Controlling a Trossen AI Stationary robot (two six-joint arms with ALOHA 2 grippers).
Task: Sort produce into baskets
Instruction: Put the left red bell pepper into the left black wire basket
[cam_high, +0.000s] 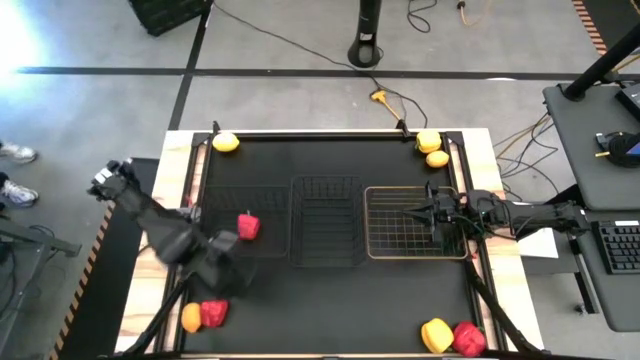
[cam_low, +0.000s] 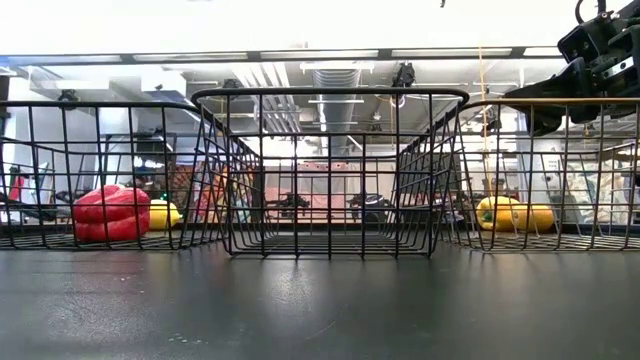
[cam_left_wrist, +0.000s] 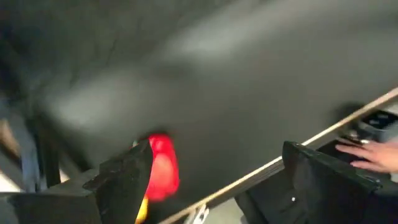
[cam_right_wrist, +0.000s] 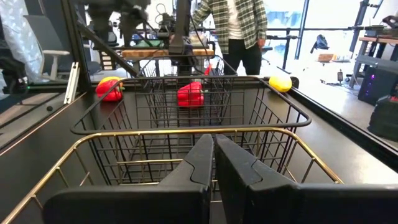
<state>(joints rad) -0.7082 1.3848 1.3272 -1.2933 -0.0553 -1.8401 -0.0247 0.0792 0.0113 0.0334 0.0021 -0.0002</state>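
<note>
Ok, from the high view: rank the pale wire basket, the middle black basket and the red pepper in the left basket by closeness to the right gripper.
1. Pale wire basket: the shut right gripper hovers right over it, on the table's right.
2. Middle black basket: next one along, at the table's centre.
3. Red pepper: farthest, in the left black basket, beside the left arm.

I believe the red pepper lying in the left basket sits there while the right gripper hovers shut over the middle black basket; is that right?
Not quite. The red pepper does lie in the left basket, but the right gripper, shut, hovers over the pale wire basket on the right, not the middle black basket. The high view shows this.
</note>
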